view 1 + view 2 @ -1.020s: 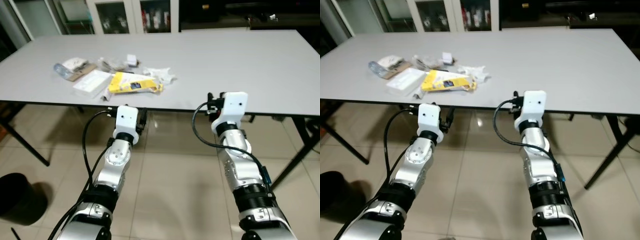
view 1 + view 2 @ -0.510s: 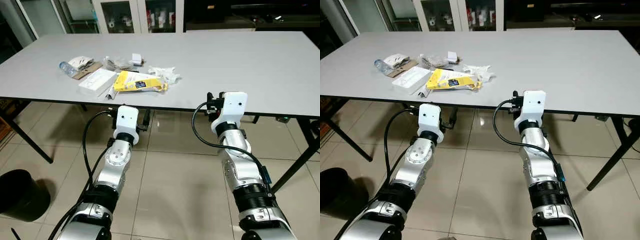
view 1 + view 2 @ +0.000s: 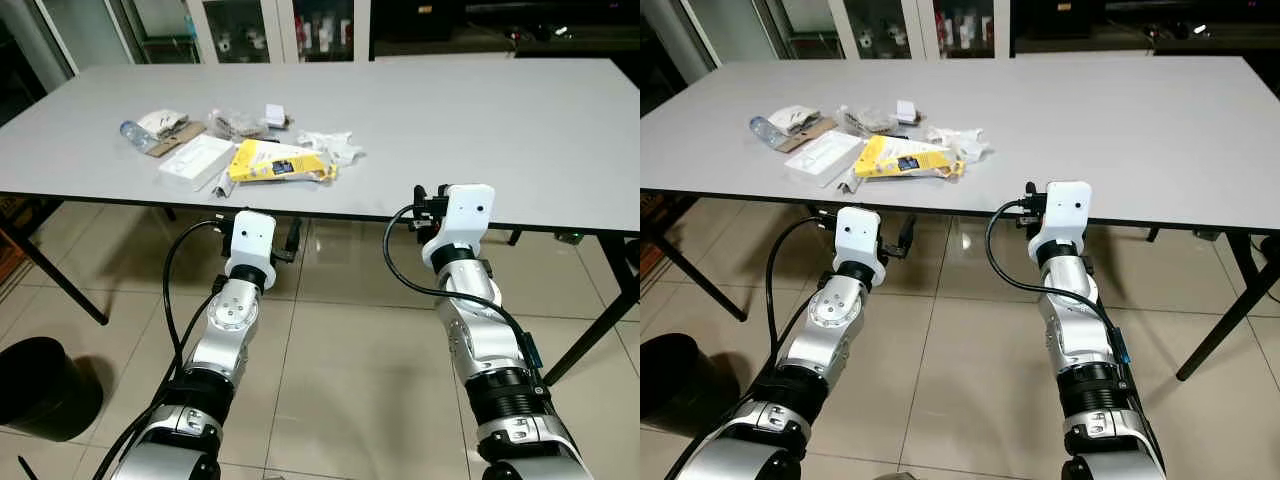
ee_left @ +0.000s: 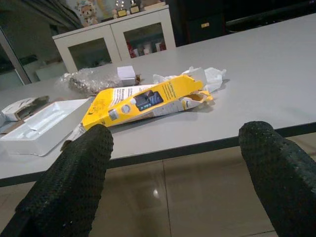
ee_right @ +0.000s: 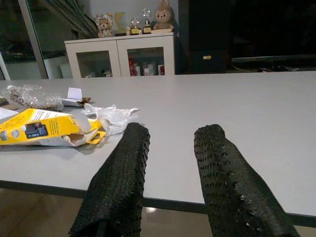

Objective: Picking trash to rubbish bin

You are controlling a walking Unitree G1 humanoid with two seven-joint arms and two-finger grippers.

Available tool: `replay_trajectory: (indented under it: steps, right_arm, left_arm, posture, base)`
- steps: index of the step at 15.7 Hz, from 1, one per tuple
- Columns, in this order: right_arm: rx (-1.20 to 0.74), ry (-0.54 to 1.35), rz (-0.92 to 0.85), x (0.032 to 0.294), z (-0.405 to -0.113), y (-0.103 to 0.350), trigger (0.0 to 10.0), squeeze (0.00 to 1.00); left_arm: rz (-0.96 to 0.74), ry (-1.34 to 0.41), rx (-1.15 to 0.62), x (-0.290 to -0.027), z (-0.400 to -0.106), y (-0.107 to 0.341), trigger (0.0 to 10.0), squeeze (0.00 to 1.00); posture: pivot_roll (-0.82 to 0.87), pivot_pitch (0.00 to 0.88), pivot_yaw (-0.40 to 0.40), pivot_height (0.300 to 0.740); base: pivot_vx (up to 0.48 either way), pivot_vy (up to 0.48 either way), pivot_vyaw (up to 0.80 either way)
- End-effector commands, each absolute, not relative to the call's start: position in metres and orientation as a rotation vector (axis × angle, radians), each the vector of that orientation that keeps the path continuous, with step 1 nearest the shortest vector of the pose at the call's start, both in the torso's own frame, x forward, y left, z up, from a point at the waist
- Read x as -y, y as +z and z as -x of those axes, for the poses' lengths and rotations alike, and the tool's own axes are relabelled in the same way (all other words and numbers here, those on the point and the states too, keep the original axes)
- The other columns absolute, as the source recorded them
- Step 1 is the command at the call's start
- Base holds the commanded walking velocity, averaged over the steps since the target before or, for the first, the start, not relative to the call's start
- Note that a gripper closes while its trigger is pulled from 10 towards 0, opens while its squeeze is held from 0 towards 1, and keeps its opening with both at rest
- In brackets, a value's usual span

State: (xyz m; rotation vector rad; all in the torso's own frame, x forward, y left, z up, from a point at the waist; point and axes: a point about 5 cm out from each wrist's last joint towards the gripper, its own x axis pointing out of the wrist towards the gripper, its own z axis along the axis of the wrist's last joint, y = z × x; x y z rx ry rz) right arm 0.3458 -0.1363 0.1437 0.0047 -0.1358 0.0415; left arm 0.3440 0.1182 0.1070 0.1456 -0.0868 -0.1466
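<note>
While both arms reach forward above front edge of grey desk [image 3: 480,110], neither touches anything. Left gripper [image 4: 173,163]: fingers spread wide, released. Right gripper [image 5: 170,173]: fingers parted by narrow gap, holding nothing. Trash heap on desk's left part: yellow carton [image 3: 278,164], crumpled white wrapper [image 3: 330,147], white tray [image 3: 196,161], plastic bottle [image 3: 134,136]. Black rubbish bin [image 3: 40,388] on tiled floor, far left.

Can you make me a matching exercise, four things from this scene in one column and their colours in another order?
Things:
1. carton
2. tray
3. rubbish bin
4. tabletop

Colours:
A. black
B. grey
C. yellow
D. white

Pairs: 1-C, 2-D, 3-A, 4-B
</note>
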Motion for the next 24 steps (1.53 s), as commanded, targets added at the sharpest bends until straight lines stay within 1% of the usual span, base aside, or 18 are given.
replay_trajectory:
  steps: [1,2,3,4,5,10,19,21,24]
  right_arm:
    - [0.138,0.051,-0.01,0.1341,-0.3447,0.1444,10.0,0.0]
    - [0.138,0.051,-0.01,0.1341,-0.3448,0.1446,10.0,0.0]
    - [0.138,0.051,-0.01,0.1342,-0.3449,0.1448,10.0,0.0]
    - [0.138,0.051,-0.01,0.1343,-0.3451,0.145,10.0,0.0]
    - [0.138,0.052,-0.009,0.1343,-0.3452,0.145,10.0,0.0]
    - [0.137,0.054,-0.007,0.1345,-0.3456,0.1452,10.0,0.0]
    - [0.14,0.055,-0.007,0.1342,-0.3456,0.1462,10.0,0.0]
    - [0.14,0.055,-0.008,0.134,-0.3455,0.1462,10.0,0.0]
    - [0.14,0.056,-0.008,0.1338,-0.3454,0.1462,10.0,0.0]
  left_arm:
    - [-0.154,-0.154,0.1,-0.1175,-0.3441,0.1098,10.0,1.0]
    - [-0.156,-0.154,0.098,-0.1164,-0.3441,0.1096,10.0,0.64]
    - [-0.141,-0.149,0.089,-0.1164,-0.3441,0.1087,10.0,0.0]
    - [-0.106,-0.145,0.08,-0.1167,-0.3443,0.1083,10.0,0.0]
    - [-0.094,-0.145,0.078,-0.1168,-0.3445,0.1084,10.0,0.0]
    - [-0.119,-0.145,0.075,-0.1166,-0.3448,0.1081,10.0,0.0]
    - [-0.113,-0.158,0.105,-0.1137,-0.3434,0.1115,10.0,0.0]
    - [-0.123,-0.139,0.079,-0.1167,-0.3449,0.1094,10.0,0.0]
    - [-0.127,-0.137,0.077,-0.118,-0.3448,0.109,10.0,0.0]
  posture:
    - [0.0,0.0,0.102,0.74]
    - [0.0,0.0,0.101,0.74]
    - [0.0,0.0,0.1,0.74]
    - [0.0,0.0,0.099,0.74]
    - [0.0,0.0,0.099,0.74]
    - [0.0,0.0,0.096,0.74]
    - [0.0,0.0,0.096,0.74]
    - [0.0,0.0,0.098,0.74]
    - [0.0,0.0,0.097,0.74]
  base:
    - [0.0,0.0,0.0]
    - [0.0,0.0,0.0]
    - [0.0,0.0,0.0]
    - [0.0,0.0,0.0]
    - [0.0,0.48,0.0]
    - [0.0,0.436,0.0]
    - [0.0,0.0,0.0]
    - [0.0,0.0,0.0]
    - [0.339,0.0,0.0]
